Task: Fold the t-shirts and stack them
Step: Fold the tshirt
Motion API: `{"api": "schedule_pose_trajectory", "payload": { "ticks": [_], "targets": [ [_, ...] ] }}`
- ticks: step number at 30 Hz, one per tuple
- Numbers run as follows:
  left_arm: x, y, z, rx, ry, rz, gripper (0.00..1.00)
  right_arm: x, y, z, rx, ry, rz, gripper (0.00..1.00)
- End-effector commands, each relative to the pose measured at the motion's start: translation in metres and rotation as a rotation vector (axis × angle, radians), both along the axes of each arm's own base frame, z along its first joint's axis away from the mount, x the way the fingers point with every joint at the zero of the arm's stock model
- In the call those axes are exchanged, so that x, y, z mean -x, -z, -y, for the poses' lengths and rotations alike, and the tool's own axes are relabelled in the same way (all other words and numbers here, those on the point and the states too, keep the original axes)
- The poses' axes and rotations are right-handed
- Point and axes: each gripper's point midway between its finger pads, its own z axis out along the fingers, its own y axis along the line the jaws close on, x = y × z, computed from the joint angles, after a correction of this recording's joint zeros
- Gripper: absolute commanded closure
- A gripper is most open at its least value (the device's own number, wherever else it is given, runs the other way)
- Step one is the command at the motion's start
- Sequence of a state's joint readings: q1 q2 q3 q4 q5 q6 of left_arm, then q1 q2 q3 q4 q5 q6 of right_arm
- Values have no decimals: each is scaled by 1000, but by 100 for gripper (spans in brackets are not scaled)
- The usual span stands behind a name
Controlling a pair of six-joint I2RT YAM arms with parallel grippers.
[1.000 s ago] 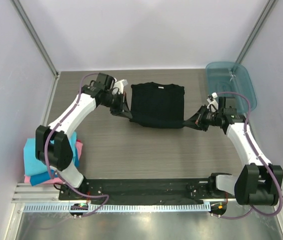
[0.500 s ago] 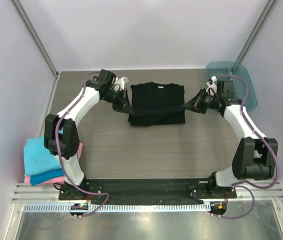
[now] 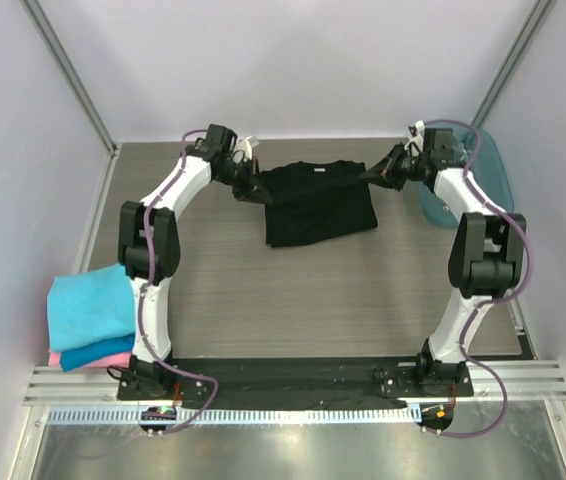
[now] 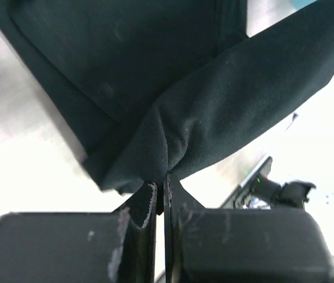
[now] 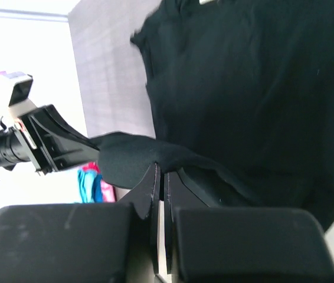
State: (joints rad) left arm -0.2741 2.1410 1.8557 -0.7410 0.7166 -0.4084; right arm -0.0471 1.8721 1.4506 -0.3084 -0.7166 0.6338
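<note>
the black t-shirt lies collar toward the far wall, long axis left-right, its hem corners pinched in the closed left gripper and right gripper.

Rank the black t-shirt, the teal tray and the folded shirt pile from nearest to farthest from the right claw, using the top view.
1. The black t-shirt: pinched in the right claw, spreading to its left.
2. The teal tray: close by on the claw's right, at the far right corner.
3. The folded shirt pile: at the near left, farthest.
</note>
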Motion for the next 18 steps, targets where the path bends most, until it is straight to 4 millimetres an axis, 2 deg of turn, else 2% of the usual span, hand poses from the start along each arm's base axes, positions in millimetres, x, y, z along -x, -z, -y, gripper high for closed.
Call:
{"api": "schedule_pose_trajectory", "payload": {
  "ticks": [1,2,3,4,5,7,8,12,13,15,16,17,18],
  "targets": [
    [-40,-15,-1,29,-27,119,100,-38,-20,4,16,0,118,99],
    [-55,-27,0,42,-31,178,100,-46,-24,5,24,-1,141,99],
    [-63,-19,-1,38,-33,182,100,-50,-20,5,26,-2,138,99],
    [-71,-19,-2,27,-29,215,100,-56,-8,5,25,-2,120,99],
    [-79,-22,-1,27,-29,243,100,-63,-13,5,24,-4,138,99],
    [-95,-25,-2,25,-31,289,100,-74,3,6,27,0,126,99],
    [-100,-24,-3,18,-39,303,100,-84,-4,7,28,0,153,99],
    [-114,-23,-3,4,-53,346,100,-112,-7,8,39,-4,204,99],
    [-117,-18,-3,-1,-52,349,100,-122,-17,9,42,-1,239,99],
    [-129,-15,-5,-23,-70,388,100,-133,0,8,44,-2,228,99],
    [-138,-23,-4,-24,-71,431,100,-137,3,8,48,-4,232,99],
    [-147,-9,-3,-43,-64,450,100,-142,1,7,49,-4,248,99],
    [-157,-4,-7,-77,-85,474,100,-149,18,8,50,-2,235,99]
  ]
}}
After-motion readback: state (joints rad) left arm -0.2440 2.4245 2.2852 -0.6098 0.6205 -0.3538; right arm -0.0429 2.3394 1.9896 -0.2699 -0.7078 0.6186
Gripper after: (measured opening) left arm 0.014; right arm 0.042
